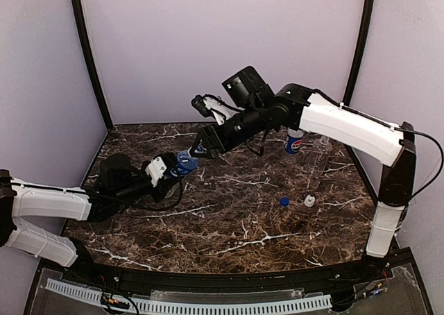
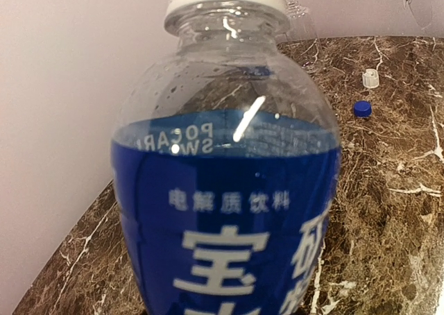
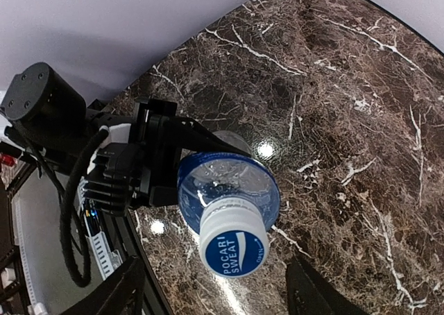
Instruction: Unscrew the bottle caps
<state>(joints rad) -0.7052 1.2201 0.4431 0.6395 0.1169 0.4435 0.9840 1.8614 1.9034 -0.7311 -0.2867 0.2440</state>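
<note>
Up toward the table's [image 1: 243, 239] back-left corner, left gripper [image 1: 175, 169] clamps the blue-labelled bottle [image 1: 186, 164]; right gripper [image 1: 200, 147], fingers [image 3: 125, 287] spread, hovers close to its white cap [image 3: 234, 249].

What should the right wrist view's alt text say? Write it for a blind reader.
A blue-labelled bottle with a white Pocari Sweat cap points at the camera, clamped by the left gripper above a dark marble table. The fingers of the right gripper stand open either side of the cap.
</note>
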